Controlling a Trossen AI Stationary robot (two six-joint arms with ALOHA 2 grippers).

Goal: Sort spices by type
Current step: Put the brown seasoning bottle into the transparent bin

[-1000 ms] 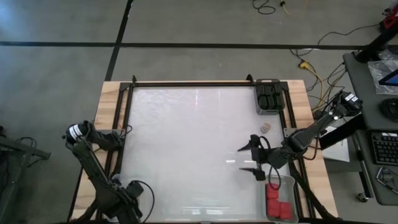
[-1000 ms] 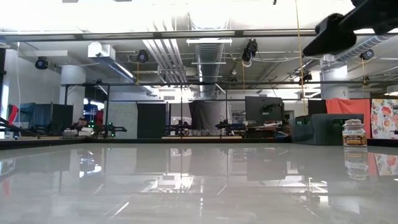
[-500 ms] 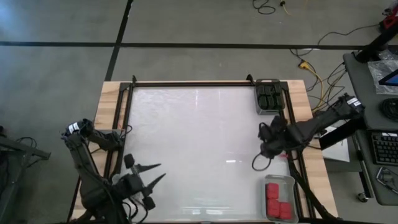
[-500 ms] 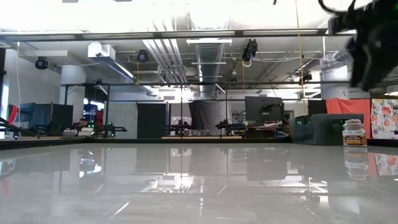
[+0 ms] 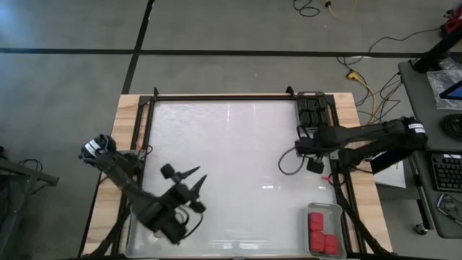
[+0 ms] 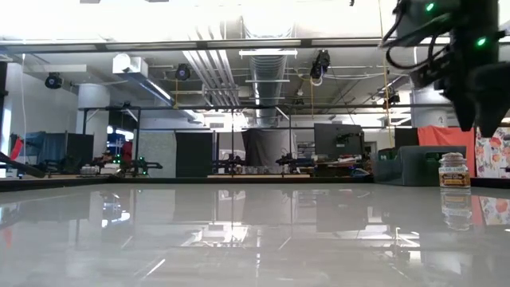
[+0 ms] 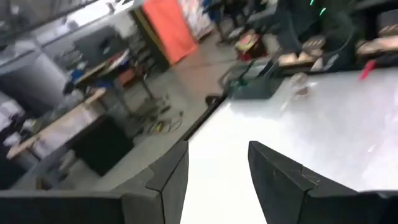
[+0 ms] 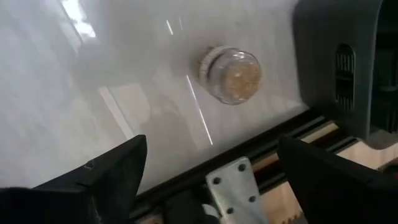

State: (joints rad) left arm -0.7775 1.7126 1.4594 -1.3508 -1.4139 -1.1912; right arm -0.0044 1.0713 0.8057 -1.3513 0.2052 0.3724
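- Round tan-lidded spice jar (image 8: pixel 230 74): stands upright on the white surface (image 5: pixel 231 166) near its right edge, just in front of the bin of black jars (image 5: pixel 312 112) at the far right corner; nothing holds it.
- Red-topped jars (image 5: pixel 320 232): lie together in a clear bin (image 5: pixel 333 213) at the near right corner.
- Right gripper (image 8: pixel 211 180): hangs above the tan-lidded jar with fingers spread wide and empty; in the overhead view the arm hides the jar.
- Step in hand, by judgement: the approach to the last loose jar. The next move calls for a descent that brings 1 finger to each side of the jar, then a closing.
- Left gripper (image 5: pixel 196 181): over the near left part of the surface, fingers partly apart, holding nothing.
- Open room: the middle of the surface lies bare; the black rail (image 8: pixel 273 155) along the right edge and the nearby black-jar bin leave little margin on that side.
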